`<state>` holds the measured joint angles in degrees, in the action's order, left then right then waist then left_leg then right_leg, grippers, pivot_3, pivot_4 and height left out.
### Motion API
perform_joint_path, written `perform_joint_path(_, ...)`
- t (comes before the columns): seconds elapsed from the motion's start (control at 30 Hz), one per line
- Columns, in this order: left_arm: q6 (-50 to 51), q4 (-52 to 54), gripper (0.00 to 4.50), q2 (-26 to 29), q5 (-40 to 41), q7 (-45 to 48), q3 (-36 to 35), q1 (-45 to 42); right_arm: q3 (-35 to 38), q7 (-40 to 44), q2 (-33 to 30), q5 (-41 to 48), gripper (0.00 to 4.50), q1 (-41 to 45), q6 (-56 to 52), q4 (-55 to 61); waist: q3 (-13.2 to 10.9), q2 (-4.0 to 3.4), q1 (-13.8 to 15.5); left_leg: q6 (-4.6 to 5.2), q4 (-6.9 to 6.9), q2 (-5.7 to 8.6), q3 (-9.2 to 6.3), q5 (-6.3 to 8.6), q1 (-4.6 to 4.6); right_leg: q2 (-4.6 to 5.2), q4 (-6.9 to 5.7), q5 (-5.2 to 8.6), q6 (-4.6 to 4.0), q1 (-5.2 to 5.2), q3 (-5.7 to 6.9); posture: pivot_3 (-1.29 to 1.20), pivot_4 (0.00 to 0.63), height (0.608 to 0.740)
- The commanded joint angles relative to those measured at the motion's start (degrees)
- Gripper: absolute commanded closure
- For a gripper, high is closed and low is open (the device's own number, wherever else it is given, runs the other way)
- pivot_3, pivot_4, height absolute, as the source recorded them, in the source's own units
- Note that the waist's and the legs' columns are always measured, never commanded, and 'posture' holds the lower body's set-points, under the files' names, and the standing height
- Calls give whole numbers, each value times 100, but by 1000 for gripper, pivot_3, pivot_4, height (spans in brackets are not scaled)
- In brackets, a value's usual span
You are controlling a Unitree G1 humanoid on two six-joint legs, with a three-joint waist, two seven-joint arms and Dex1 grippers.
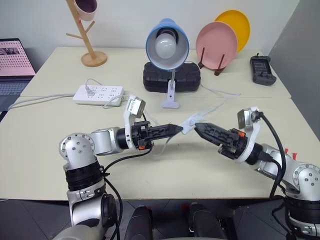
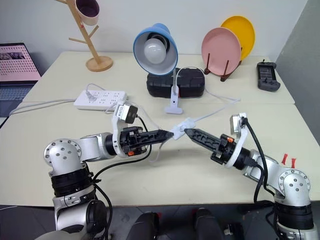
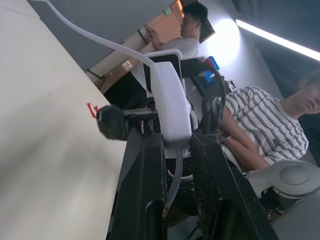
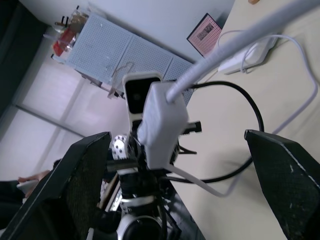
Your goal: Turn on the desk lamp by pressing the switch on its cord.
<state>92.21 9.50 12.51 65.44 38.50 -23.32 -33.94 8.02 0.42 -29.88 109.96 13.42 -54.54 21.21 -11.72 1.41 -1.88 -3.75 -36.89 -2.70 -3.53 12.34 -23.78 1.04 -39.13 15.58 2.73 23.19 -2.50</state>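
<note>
- A pale counter (image 1: 60,165) carries the things, seen from above the robot's two arms
- The lamp (image 1: 167,44) stands at the far middle of the counter, its blue shade and white bulb tipped toward the robot, its white clip base in front of a black box (image 1: 171,76)
- The bulb looks unlit
- The thin white cord (image 1: 220,106) runs from the lamp's side across the counter to the switch (image 1: 189,124), which is lifted off the counter between the two grippers, in front of the lamp
- The left gripper (image 1: 177,128) reaches in from the left, pointing right; its jaws are closed on the near end of the switch, and the left wrist view shows the white body pinched between the two black fingers (image 3: 145,195)
- The right gripper (image 1: 199,126) reaches in from the right, tip just beside the far end of the switch; its jaws stand wide apart, holding nothing, with the switch hanging between the spread fingers (image 4: 75,185) in the right wrist view
- A white power strip (image 1: 99,94) lies to the left of the lamp with a plug in it
- A wooden mug tree (image 1: 86,35) stands at the far left
- A pink plate (image 1: 216,44) and a yellow plate (image 1: 235,25) stand upright on a rack to the right of the lamp
- A black handset (image 1: 262,70) lies at the far right
- A laptop (image 1: 15,60) sits at the left edge
- Two people show beyond the counter in the left wrist view
</note>
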Motion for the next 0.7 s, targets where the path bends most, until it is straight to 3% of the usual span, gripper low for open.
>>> perform_joint_path(0.03,29,164,4134,-12,594,-416,-113,42,-107,-192,24,304,0,103,247,302,0,0,2,0,0,0,1,0,0,0,0,0,0,0,0,0,150,740)
perform_joint_path(0.33,-192,-205,4134,430,914,-442,37,179,-320,-228,-62,304,0,89,365,540,0,0,3,0,1,0,1,0,0,-1,2,0,0,1,-1,0,150,740)
perform_joint_path(0.47,-331,-319,4134,681,942,-268,150,230,-414,-259,-114,304,659,126,400,576,0,-1,-1,0,2,0,1,0,0,-1,5,0,0,1,-1,0,150,740)
perform_joint_path(0.7,-552,-167,4134,712,1095,-297,374,353,-554,-327,-190,304,2223,199,430,621,0,-1,4,0,4,0,3,0,-1,-1,7,1,0,2,-3,0,150,740)
